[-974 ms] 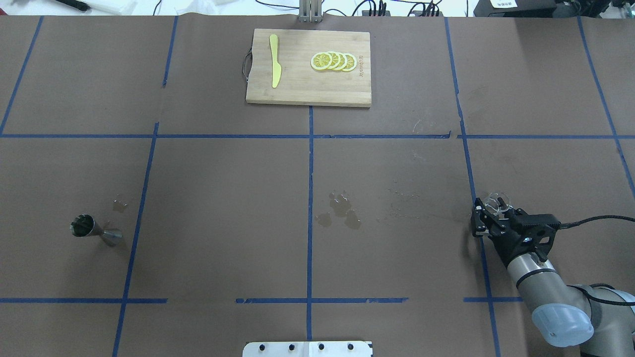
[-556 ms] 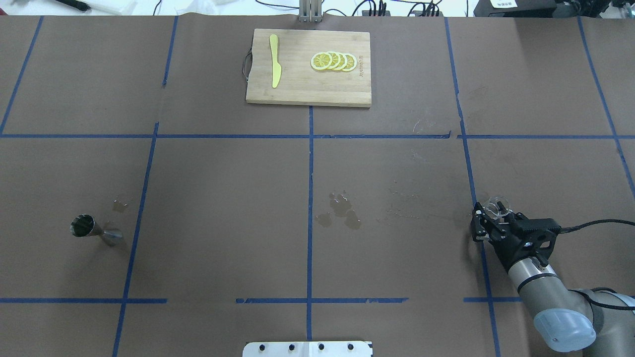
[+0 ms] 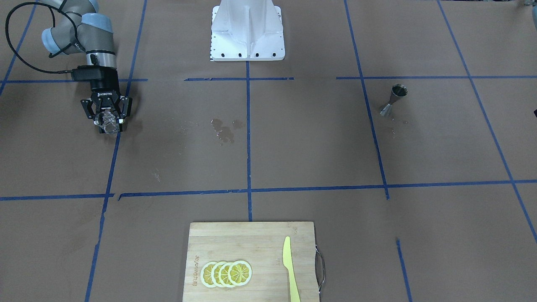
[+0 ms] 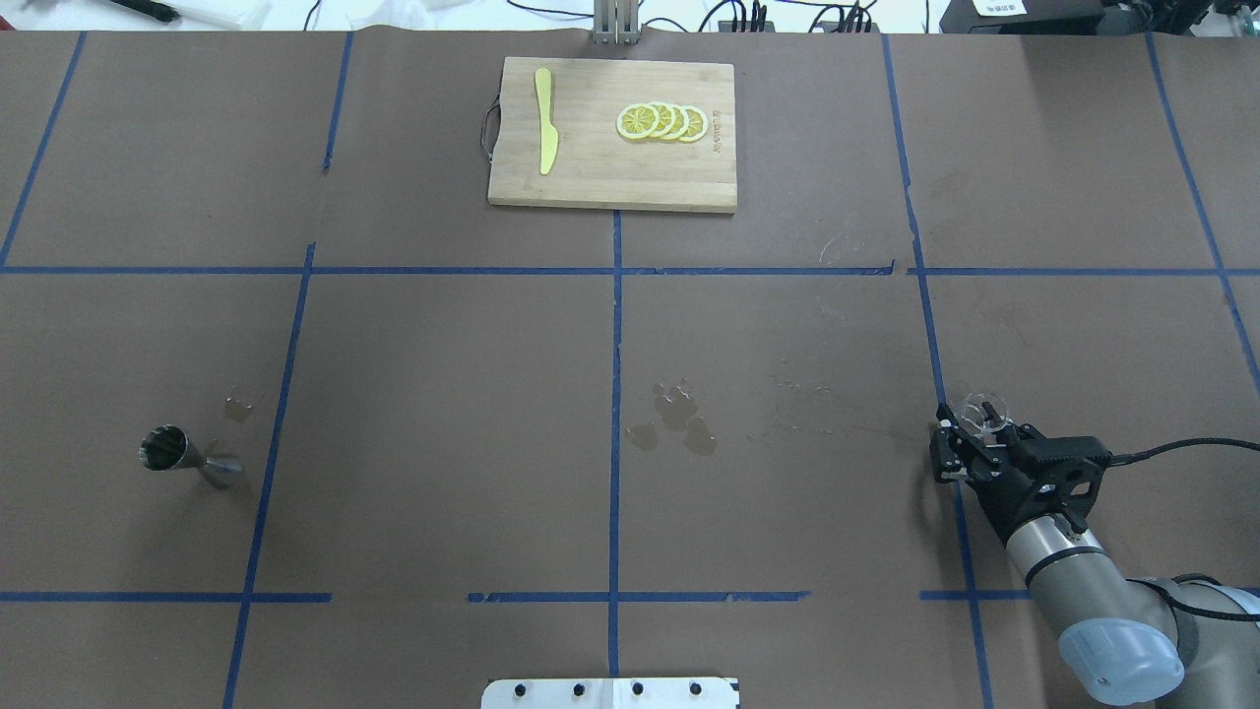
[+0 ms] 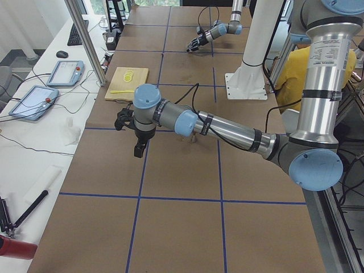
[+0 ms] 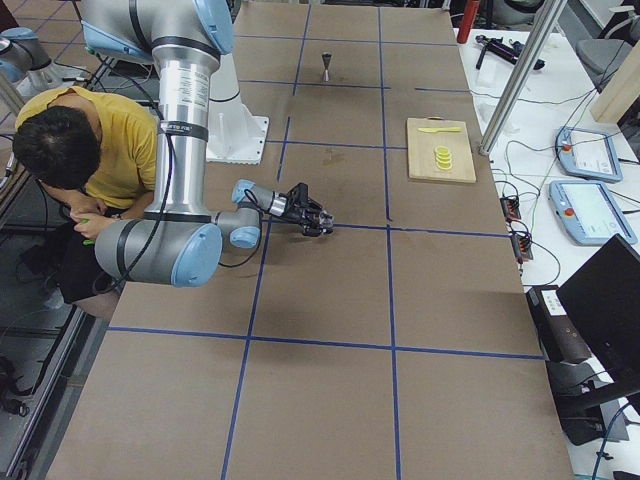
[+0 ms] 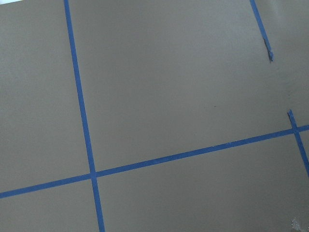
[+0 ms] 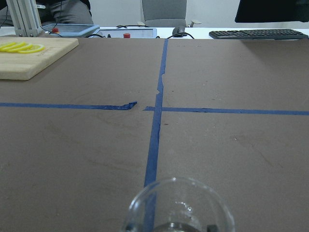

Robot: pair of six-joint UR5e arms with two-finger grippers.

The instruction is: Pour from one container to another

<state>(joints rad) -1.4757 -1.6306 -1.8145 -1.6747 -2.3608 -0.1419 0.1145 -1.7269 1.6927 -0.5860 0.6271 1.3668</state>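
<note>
- the right gripper [image 3: 109, 124] bears the white word "robotiq" on its black body. its jaws are clenched on the glass cup [image 4: 984, 409], one finger on each side of it.
- the glass cup hangs low over the table [image 4: 443, 394], at the robot's right end, just beside a blue tape line, between two crossings. whether its base touches the paper cannot be told. no liquid can be made out in it.
- in the right wrist view the cup's clear rim fills the bottom edge, with a tape line running away from under it.
- the steel jigger [image 4: 187, 458] stands upright at the robot's left end, well apart from the cup, its open cone up.
- the left gripper [image 5: 120, 120] shows only in the left side view, held over the brown paper; its jaws are wide open and empty.
- wet patches [image 4: 674, 418] lie near the middle tape line, between cup and jigger.
- a bamboo cutting board [image 4: 610, 177] lies at the far edge, with a row of lemon slices [image 4: 661, 121] and a yellow knife [image 4: 544, 133] on it. writing is burned in along one short side, too small to read.
- a person in a yellow shirt [image 6: 90, 140] sits behind the robot's base.
</note>
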